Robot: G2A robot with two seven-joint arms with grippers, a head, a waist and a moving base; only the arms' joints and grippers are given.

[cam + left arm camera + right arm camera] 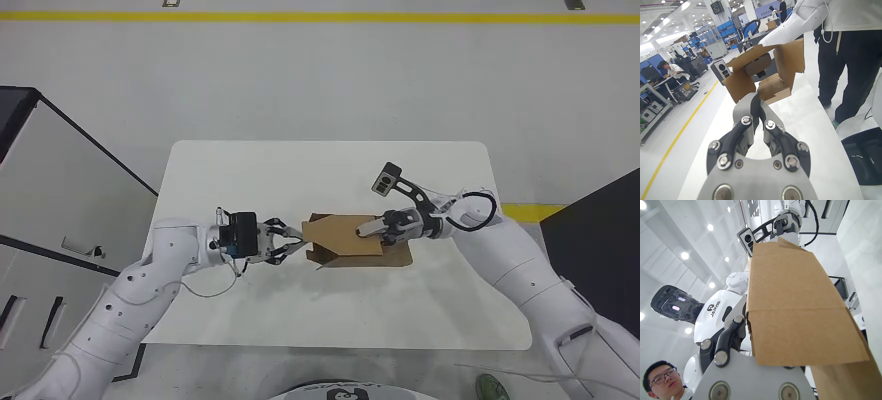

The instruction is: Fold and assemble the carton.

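A brown cardboard carton (340,238), partly folded with its flaps standing open, sits a little above the middle of the white table (330,170). My left gripper (298,247) meets its near corner. In the left wrist view the left gripper (756,95) is shut where two panels of the carton (789,56) join. My right gripper (368,229) comes in from the opposite side and is shut on a top panel. The right gripper (761,73) also shows under that panel. One finger (732,332) lies beside the carton (791,294); the other is hidden.
Bare tabletop runs in front of the carton and behind it. A black-framed stand (60,160) is off the table's left side, and a dark unit (600,235) stands at its right.
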